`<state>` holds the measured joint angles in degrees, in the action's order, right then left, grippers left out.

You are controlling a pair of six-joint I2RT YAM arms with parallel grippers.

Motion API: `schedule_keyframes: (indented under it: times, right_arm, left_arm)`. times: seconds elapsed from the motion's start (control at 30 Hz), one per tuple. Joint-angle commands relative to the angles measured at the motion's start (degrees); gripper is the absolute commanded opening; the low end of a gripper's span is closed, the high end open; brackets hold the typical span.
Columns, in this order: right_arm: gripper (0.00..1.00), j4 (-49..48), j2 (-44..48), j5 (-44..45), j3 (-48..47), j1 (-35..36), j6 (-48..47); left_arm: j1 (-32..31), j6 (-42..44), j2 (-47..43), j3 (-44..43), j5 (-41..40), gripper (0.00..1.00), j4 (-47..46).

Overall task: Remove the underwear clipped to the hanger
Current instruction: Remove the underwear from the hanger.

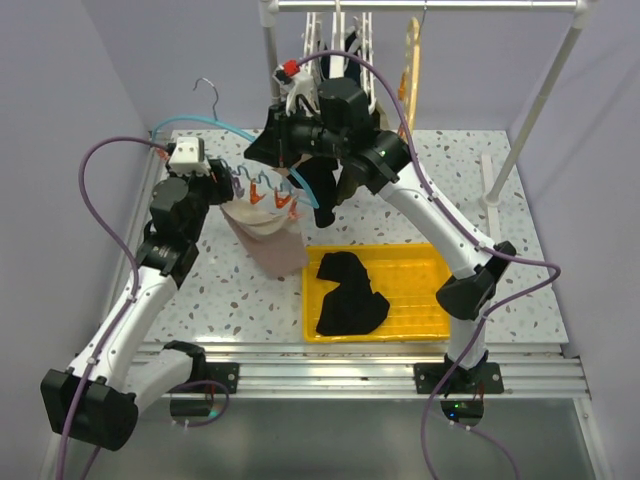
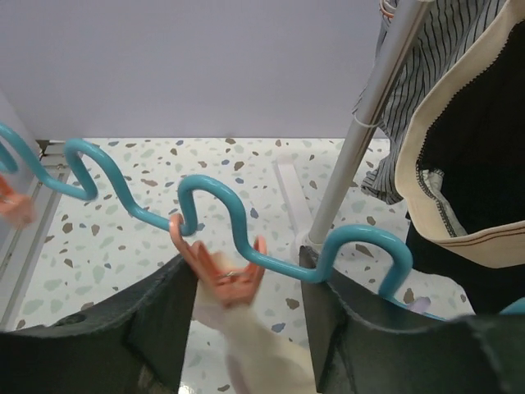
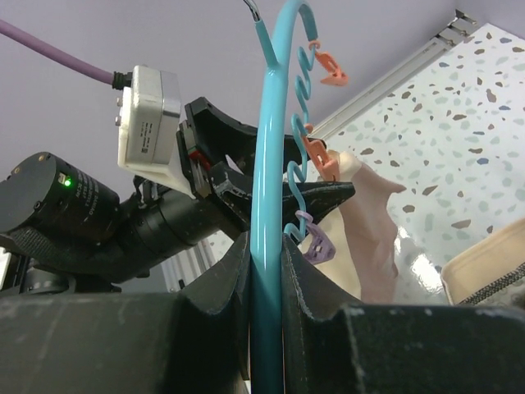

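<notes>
A teal wavy hanger [image 1: 232, 131] [image 2: 221, 205] [image 3: 269, 164] is held up over the table, and my right gripper [image 1: 268, 150] [image 3: 267, 254] is shut on its bar. A pale pink-beige underwear [image 1: 265, 235] [image 2: 254, 345] [image 3: 369, 238] hangs from orange clips [image 1: 258, 196] [image 2: 223, 275]. My left gripper [image 1: 215, 170] [image 2: 246, 263] is open, one finger on each side of an orange clip. A cream-edged dark underwear [image 2: 467, 164] and a grey striped one [image 2: 443, 74] hang at the right. A black underwear [image 1: 350, 295] lies in the yellow tray [image 1: 430, 270].
A white clothes rack stands at the back, with its top bar [image 1: 430, 6], a slanting pole [image 1: 530, 120] [image 2: 361, 131], white hangers and a yellow hanger [image 1: 410, 60]. A purple clip [image 3: 316, 242] sits on the teal bar. Purple cables loop beside both arms.
</notes>
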<state>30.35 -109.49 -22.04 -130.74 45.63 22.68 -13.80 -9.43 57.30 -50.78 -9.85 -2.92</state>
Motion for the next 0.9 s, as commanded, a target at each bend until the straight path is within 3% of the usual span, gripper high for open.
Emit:
schedule_keyframes:
  times: [0.0, 0.07, 0.1, 0.2, 0.27, 0.37, 0.5, 0.77, 0.87]
  right_arm:
    - [0.00, -6.1, 2.4, -1.9, -0.7, 0.0, 1.7]
    - [0.00, -6.3, 2.4, -2.1, -0.5, 0.0, 1.9]
    - [0.00, -6.4, 2.3, -2.1, -0.4, 0.0, 1.8]
    - [0.00, -6.3, 2.5, -2.0, -0.2, 0.0, 1.6]
    - [0.00, -6.2, 2.6, -1.8, 0.0, 0.0, 1.4]
    - [0.00, -6.2, 2.6, -1.3, 0.2, 0.0, 0.8]
    - [0.00, -6.1, 2.4, -0.7, -0.1, 0.0, -0.3]
    - [0.00, -5.8, 1.5, 0.2, -0.6, 0.0, -1.8]
    - [0.00, -5.8, 0.8, 0.2, -1.0, 0.1, -1.8]
  left_arm:
    - [-0.3, 1.2, 0.5, 0.3, -4.3, 0.53, -4.8]
    - [-0.3, 1.2, 0.9, 0.2, -4.1, 0.42, -5.2]
    - [-0.3, 1.2, 1.0, 0.1, -3.9, 0.29, -5.3]
    - [-0.3, 0.8, 1.0, -0.1, -3.5, 0.10, -5.2]
    - [-0.3, 0.2, 0.2, -0.1, -3.8, 0.01, -4.9]
    - [-0.3, -0.3, -1.4, -0.2, -3.9, 0.02, -4.4]
    - [-0.3, -2.3, -4.3, -0.6, -3.2, 0.64, -0.7]
    - [-0.2, -5.3, -16.0, 0.7, 1.8, 0.97, 13.5]
    - [-0.2, -5.4, -20.7, 0.9, 4.5, 0.98, 18.3]
